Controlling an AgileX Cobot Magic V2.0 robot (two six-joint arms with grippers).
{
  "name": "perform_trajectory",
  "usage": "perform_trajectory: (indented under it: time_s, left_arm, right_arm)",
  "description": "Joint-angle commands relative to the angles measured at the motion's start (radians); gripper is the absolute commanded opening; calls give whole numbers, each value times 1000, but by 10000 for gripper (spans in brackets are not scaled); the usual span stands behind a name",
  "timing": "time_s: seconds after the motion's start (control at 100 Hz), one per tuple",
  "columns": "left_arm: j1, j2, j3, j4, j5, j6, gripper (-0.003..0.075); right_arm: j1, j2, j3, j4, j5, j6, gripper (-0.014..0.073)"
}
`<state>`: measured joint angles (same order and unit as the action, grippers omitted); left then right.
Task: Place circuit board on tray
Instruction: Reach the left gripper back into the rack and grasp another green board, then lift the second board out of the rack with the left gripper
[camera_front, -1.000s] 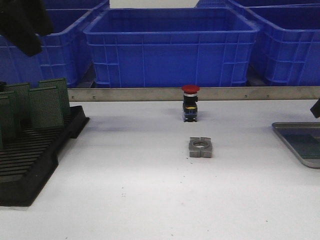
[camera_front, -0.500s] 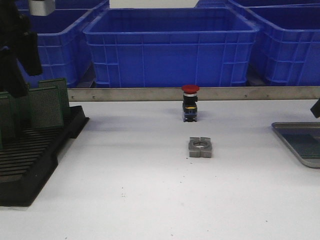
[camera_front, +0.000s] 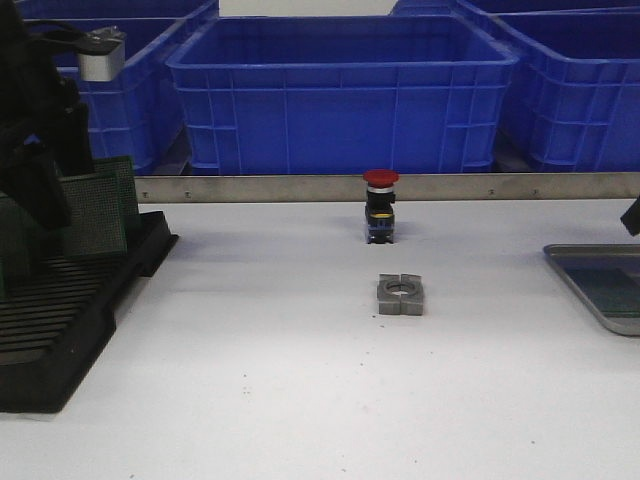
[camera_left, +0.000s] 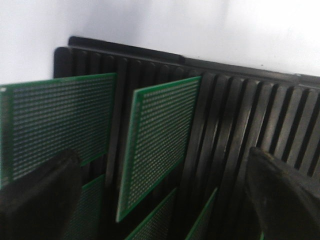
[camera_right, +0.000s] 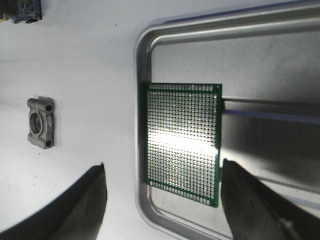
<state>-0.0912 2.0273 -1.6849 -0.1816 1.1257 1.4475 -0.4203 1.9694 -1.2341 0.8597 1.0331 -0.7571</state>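
Front view: left gripper (camera_front: 40, 190) is down over the black slotted rack (camera_front: 60, 320) at the tabletop's (camera_front: 300, 400) left edge, in among the standing green circuit boards (camera_front: 95, 215); can't tell finger state from here. Tray (camera_front: 600, 285) sits at the right edge, only part in frame. Red-topped button (camera_front: 380, 205) stands near the back rail, grey metal block (camera_front: 401, 295) mid-tabletop in front of it, blue crates (camera_front: 340, 90) behind the rail. Right arm is barely a dark sliver at the right edge. Left wrist view: fingers (camera_left: 40, 195) spread wide, one either side of an upright board (camera_left: 160, 145), nothing clamped yet. Neighbouring boards sit close in adjacent slots. Right wrist view: right gripper (camera_right: 162, 200) open, empty, above the tray (camera_right: 145, 50); one board (camera_right: 182, 145) already lies flat on the tray floor near its rim. Risk, as I read it: fingers are wide enough to catch a neighbour board on closing, or grab two; an off-centre pinch could cock the board in its slot and drag the rack on lift. Versus a second ago: left arm was high at the top-left corner, clear of the rack; it has since dropped down into the boards. Everything else unmoved.
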Motion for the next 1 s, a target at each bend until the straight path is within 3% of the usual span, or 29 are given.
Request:
perform_trajectory:
  time_s: [0.0, 0.1, 0.17, 0.27, 0.41, 0.62, 0.84, 0.99]
  left_arm:
    - [0, -49, -28, -19, 1, -1, 619]
    - [0, -49, -28, -19, 7, -1, 601]
    - [0, -49, -28, -19, 9, -1, 523]
    - [0, -49, -28, -19, 9, -1, 322]
    - [0, -49, -28, -19, 3, -1, -22]
    - [0, -49, -41, -17, 8, -1, -18]
    - [0, -49, -137, -17, 149, -1, -18]
    - [0, -92, -169, -37, 146, -13, -18]
  right_arm:
    - [-6, -58, -26, 32, 36, -6, 510]
    - [-6, -58, -26, 32, 37, -6, 510]
    - [-6, -58, -26, 32, 37, -6, 510]
    - [-6, -58, -26, 32, 37, -6, 510]
    - [-6, -58, -26, 32, 37, -6, 510]
    - [-6, -58, -26, 32, 38, -6, 510]
    - [-6, -58, -26, 32, 38, -6, 510]
    - [-6, -58, -28, 32, 42, -6, 510]
